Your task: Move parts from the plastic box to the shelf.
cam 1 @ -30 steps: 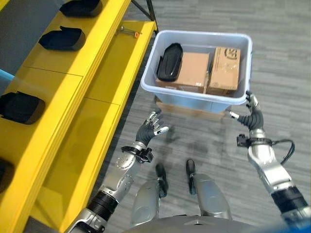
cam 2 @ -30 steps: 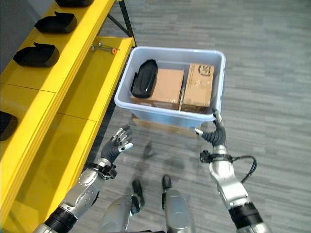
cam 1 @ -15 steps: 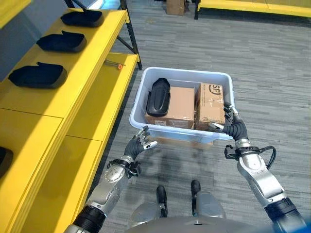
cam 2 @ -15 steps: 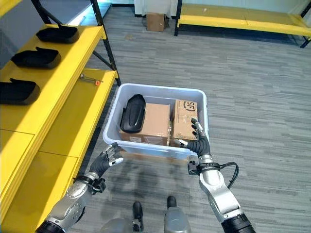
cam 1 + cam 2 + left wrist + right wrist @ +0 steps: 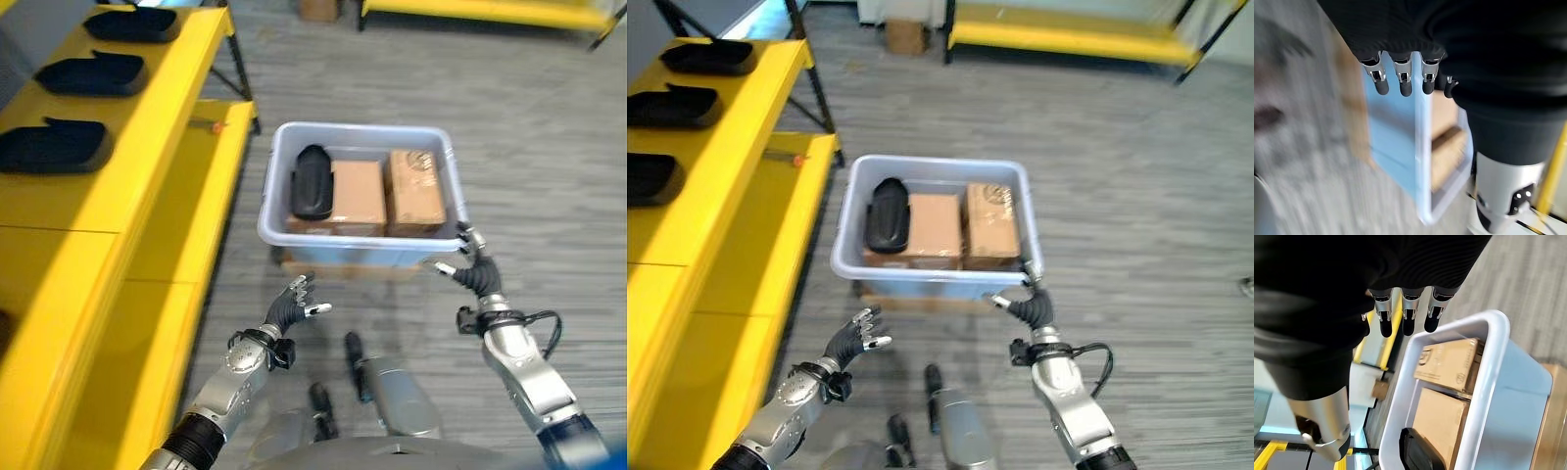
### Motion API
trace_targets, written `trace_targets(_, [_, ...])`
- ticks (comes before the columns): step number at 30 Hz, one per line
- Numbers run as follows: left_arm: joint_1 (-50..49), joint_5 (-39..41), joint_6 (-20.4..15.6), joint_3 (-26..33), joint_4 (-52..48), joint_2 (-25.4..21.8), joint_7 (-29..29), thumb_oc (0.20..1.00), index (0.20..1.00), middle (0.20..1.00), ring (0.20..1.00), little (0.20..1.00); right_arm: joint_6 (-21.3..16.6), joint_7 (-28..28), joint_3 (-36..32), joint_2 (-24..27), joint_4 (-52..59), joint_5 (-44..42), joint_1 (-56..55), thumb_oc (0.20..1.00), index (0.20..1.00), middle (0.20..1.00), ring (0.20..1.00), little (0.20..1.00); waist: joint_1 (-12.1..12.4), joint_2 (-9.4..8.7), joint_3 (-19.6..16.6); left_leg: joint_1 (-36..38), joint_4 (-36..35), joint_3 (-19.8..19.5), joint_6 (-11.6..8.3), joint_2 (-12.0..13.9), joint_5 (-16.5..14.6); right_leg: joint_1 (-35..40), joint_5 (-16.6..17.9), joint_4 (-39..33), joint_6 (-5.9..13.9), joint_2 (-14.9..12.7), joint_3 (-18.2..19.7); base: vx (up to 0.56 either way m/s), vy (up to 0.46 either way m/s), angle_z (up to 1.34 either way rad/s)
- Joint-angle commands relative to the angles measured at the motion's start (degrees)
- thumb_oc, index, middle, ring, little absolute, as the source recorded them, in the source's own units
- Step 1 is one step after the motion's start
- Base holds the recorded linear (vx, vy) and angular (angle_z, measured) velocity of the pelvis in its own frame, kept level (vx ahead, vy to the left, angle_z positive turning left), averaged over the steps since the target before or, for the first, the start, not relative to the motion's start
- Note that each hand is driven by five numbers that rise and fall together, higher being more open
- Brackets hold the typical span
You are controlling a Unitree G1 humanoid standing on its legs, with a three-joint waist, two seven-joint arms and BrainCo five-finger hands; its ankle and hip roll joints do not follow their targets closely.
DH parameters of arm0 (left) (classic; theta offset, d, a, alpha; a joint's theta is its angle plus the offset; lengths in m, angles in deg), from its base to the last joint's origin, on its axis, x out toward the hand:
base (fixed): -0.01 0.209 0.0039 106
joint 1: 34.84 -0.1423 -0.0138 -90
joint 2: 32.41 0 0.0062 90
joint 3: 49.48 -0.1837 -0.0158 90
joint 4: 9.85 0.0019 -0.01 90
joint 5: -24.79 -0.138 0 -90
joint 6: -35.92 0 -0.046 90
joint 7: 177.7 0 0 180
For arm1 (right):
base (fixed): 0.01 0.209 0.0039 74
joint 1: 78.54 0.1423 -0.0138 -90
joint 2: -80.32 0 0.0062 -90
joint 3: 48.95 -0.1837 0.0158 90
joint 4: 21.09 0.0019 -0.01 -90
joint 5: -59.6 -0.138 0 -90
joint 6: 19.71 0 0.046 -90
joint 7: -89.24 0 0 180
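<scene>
Approaching the plastic box (image 5: 358,245) with both hands empty, no part yet taken.

Left hand (image 5: 290,305) short of the box's near wall, fingers spread and relaxed, holding nothing; right hand (image 5: 468,271) at the near right corner, fingers loosely extended by the rim, gripping nothing. Beyond the fingertips, inside the box: black moulded part (image 5: 312,182) lying on the left one of two cardboard cartons (image 5: 387,192). Judged light, rigid, smooth-shelled and liable to slip; best gripped across its narrow sides. Matching parts already on the yellow shelf (image 5: 147,108).
</scene>
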Motion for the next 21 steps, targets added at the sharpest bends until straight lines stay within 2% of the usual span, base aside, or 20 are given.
trace_targets(1, [-0.1, -0.2, -4.2, 0.9, -5.9, -0.1, 2.4, 1.000, 1.000, 1.000, 1.000, 1.000, -4.5, 0.2, 0.8, 0.6, 3.5, 4.2, 3.9, 1.000, 1.000, 1.000, 1.000, 1.000, 0.5, -2.89, -3.0, -0.7, 2.0, -2.9, -1.24, 1.1, -0.4, 3.7, 0.6, -2.3, 3.83, 0.5, -0.3, 0.16, -0.089, 0.16])
trace_targets(7, [1.4, 0.9, -4.0, 0.4, -6.1, 0.3, 1.6, 1.000, 1.000, 1.000, 1.000, 1.000, -4.4, 0.0, 1.9, 1.2, 3.3, 5.8, 3.7, 1.000, 1.000, 1.000, 1.000, 1.000, -0.1, -2.46, -2.3, -2.9, 5.7, -1.6, -1.58, 1.9, -1.7, 5.6, -1.6, -1.9, 2.85, -0.3, 0.7, 0.12, -0.052, -0.27])
trace_targets(11, [2.5, -0.1, -4.2, -0.3, -6.5, 0.4, 0.4, 1.000, 1.000, 1.000, 1.000, 1.000, -3.9, 4.9, 0.7, 1.4, 3.0, 5.9, 4.7, 1.000, 1.000, 1.000, 1.000, 1.000, -0.4, -1.81, -1.2, -4.3, 5.9, -1.1, -1.81, 2.8, -1.4, 5.6, -3.5, -0.7, 2.34, -0.3, 1.2, 0.09, -0.112, -0.11])
trace_targets(13, [2.8, -0.5, -5.0, -0.2, -6.6, 0.2, -0.1, 1.000, 1.000, 1.000, 1.000, 1.000, -4.0, 4.1, 0.2, 1.5, 2.9, 5.5, 5.0, 1.000, 1.000, 1.000, 1.000, 1.000, -0.6, -1.58, -1.1, -4.5, 8.1, -0.9, -2.04, 2.8, -2.2, 5.7, -4.3, 0.0, 1.80, -0.6, 1.1, 0.03, -0.114, -0.02])
trace_targets(14, [2.9, -0.5, -5.7, -0.1, -6.7, 0.1, -0.6, 1.000, 1.000, 1.000, 1.000, 1.000, -4.7, 3.5, 0.1, 1.7, 3.0, 5.8, 5.0, 1.000, 1.000, 1.000, 1.000, 1.000, -0.6, -1.47, -1.1, -5.0, 12.5, -0.7, -2.69, 2.8, -1.7, 6.1, -5.0, 0.3, 0.92, -0.8, 0.7, 0.05, -0.174, 0.03])
trace_targets(15, [2.9, -0.5, -5.8, 0.7, -7.0, -0.3, -1.5, 1.000, 1.000, 1.000, 1.000, 1.000, -4.8, 3.1, 0.1, 2.0, 3.4, 6.2, 4.7, 1.000, 1.000, 1.000, 1.000, 1.000, -0.2, -1.61, -0.3, -8.1, 22.3, -1.4, -4.32, 4.2, 1.4, 7.2, -6.2, 0.9, -0.44, -0.8, 0.4, 0.04, -0.205, 0.12])
trace_targets(16, [3.2, -0.2, -5.7, 1.6, -7.1, -0.6, -1.2, 1.000, 1.000, 1.000, 1.000, 1.000, -4.4, 3.4, 0.3, 1.9, 3.4, 6.2, 4.7, 1.000, 1.000, 1.000, 1.000, 1.000, 0.1, -2.16, 0.0, -11.3, 25.8, -1.5, -4.88, 5.8, 3.8, 7.5, -6.4, 1.3, -1.00, -1.0, 0.5, 0.09, -0.166, 0.13])
trace_targets(17, [3.1, -0.1, -5.4, 2.6, -6.9, -0.4, -1.4, 1.000, 1.000, 1.000, 1.000, 1.000, -4.0, 3.4, 0.8, 1.6, 3.1, 6.0, 4.8, 1.000, 1.000, 1.000, 1.000, 1.000, 0.2, -2.28, 0.5, -13.4, 25.7, -1.5, -4.88, 8.8, 5.4, 7.9, -7.7, 3.4, -1.42, -0.7, 1.0, 0.13, 0.014, -0.06])
trace_targets(18, [2.8, 0.0, -5.4, 3.0, -6.8, -0.1, -1.8, 1.000, 1.000, 1.000, 1.000, 1.000, -3.7, 2.9, 0.9, 1.6, 3.4, 6.5, 4.5, 1.000, 1.000, 1.000, 1.000, 1.000, 0.1, -1.96, 0.6, -12.8, 21.8, -2.0, -5.20, 10.8, 6.8, 7.8, -9.0, 5.4, -1.36, -0.7, 1.2, 0.21, 0.228, -0.37])
trace_targets(21, [2.1, 0.7, -6.9, 4.2, -5.5, 0.1, -0.9, 1.000, 1.000, 1.000, 1.000, 1.000, -3.7, 3.3, 1.9, 5.0, 3.9, 8.0, 4.2, 1.000, 1.000, 1.000, 1.000, 1.000, 0.3, -0.31, 1.0, -11.4, 4.2, -10.6, -9.09, 19.2, 18.8, 7.2, -14.1, 12.3, -0.82, -2.4, 4.0, 0.27, 0.526, -0.79])
